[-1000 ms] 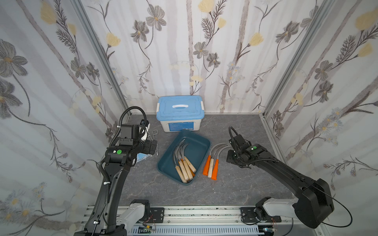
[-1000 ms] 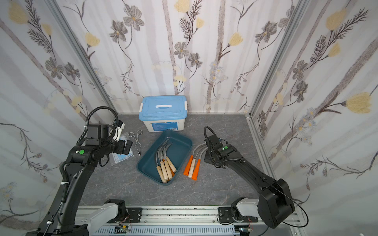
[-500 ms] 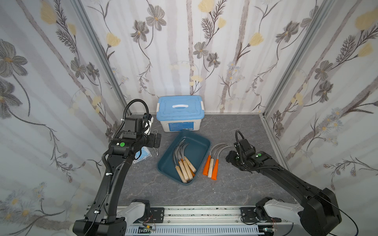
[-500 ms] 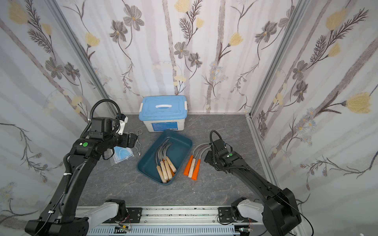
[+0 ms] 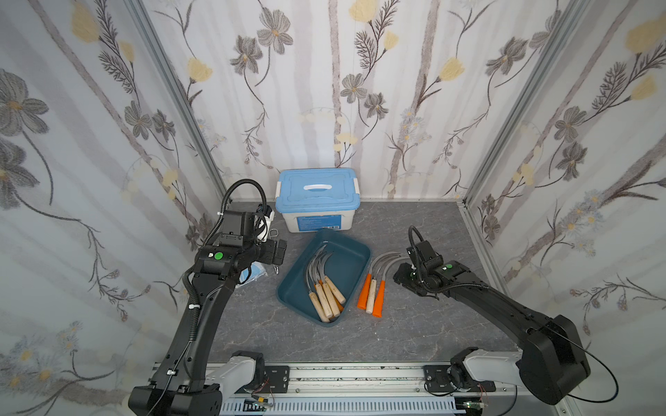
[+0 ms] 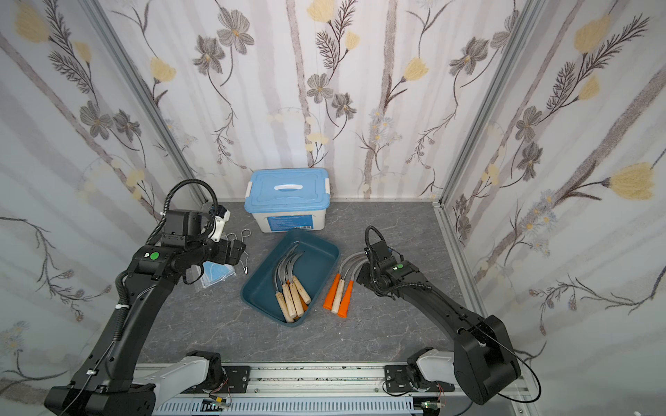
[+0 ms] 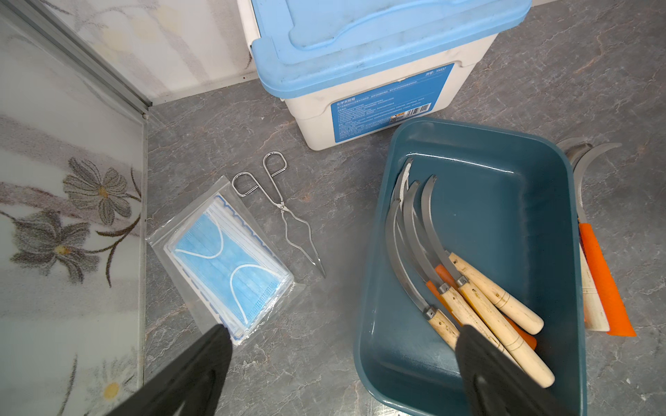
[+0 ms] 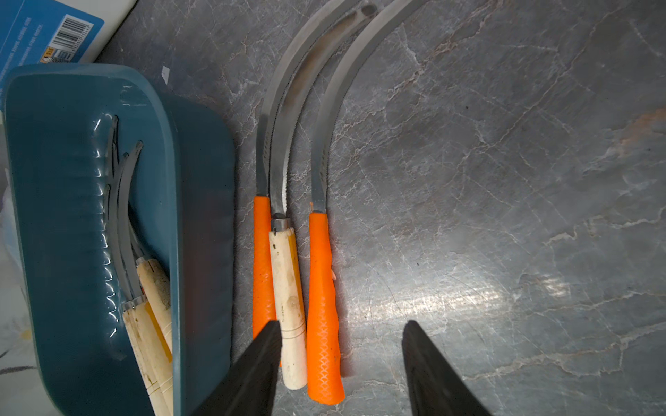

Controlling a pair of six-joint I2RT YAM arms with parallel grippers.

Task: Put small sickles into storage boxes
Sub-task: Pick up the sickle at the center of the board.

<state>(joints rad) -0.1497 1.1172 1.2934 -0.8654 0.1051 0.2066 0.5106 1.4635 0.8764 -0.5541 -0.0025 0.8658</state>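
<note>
Tray: teal storage tray [image 5: 326,275] sits mid-bench, angled, just in front of the white lidded box [image 5: 317,200] at the back edge; no lid on the tray.
Sickles stowed: wooden-handled sickles [image 7: 468,284] lie together inside the tray, blades toward the back edge, with some orange showing beneath them.
Sickles left: three sickles on the bench [image 8: 292,273] lie side by side just right of the tray, two orange handles flanking one pale wooden one, handles touching or nearly so, blades curving off toward the right arm.
Right gripper: right gripper [image 8: 340,363] hangs low over the blade side of that trio, jaws spread with nothing between them; in the wrist view one jaw lines up over the handle butts.
Left gripper: left gripper [image 7: 342,367] is raised near the tray's left side, jaws wide apart and empty.
Clutter: wire tongs [image 7: 279,209] and a bagged face mask [image 7: 225,259] near the left edge; neither belongs to the task.
Step in hand: judged to be picking the next sickle from the trio.
Doing it well: take the outer orange handle alone, mid-handle rather than on the thin blade, with the jaws astride it; carry it low over the tray rim and lay it parallel to the others.
</note>
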